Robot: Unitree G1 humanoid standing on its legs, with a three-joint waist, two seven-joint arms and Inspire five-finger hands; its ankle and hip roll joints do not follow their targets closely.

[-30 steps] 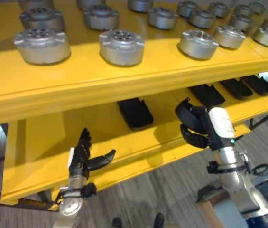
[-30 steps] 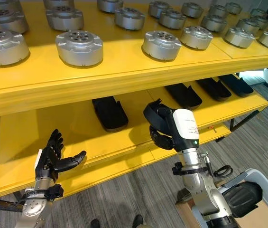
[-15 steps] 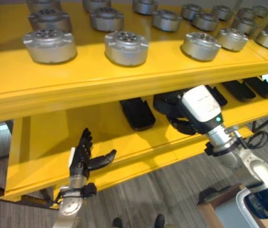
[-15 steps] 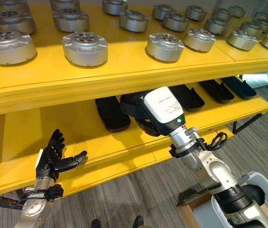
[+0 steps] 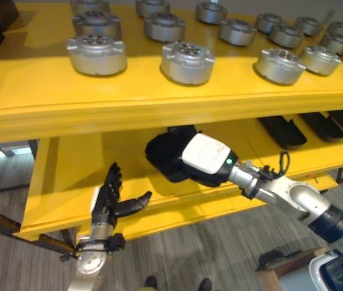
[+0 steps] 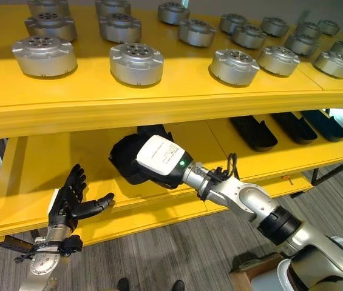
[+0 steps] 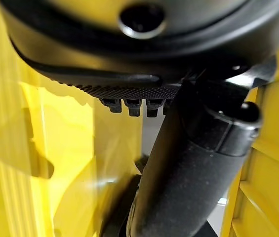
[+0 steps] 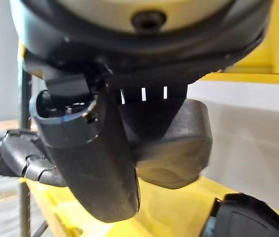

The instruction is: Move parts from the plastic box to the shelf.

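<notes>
While the yellow shelf spans the whole scene, its top board carries rows of round silver parts, set apart from one another. On the lower board lie black parts, three of them in a row toward the right end, near each other but not touching. Reaching in under the top board, the right hand grasps another black part; the right wrist view shows the thumb across its rounded edge, the fingers curled at its far side. This part sits low over the lower board, left of the row. Before the shelf's front edge at the left, the left hand stands upright, fingers straight and relaxed, thumb spread, holding nothing.
</notes>
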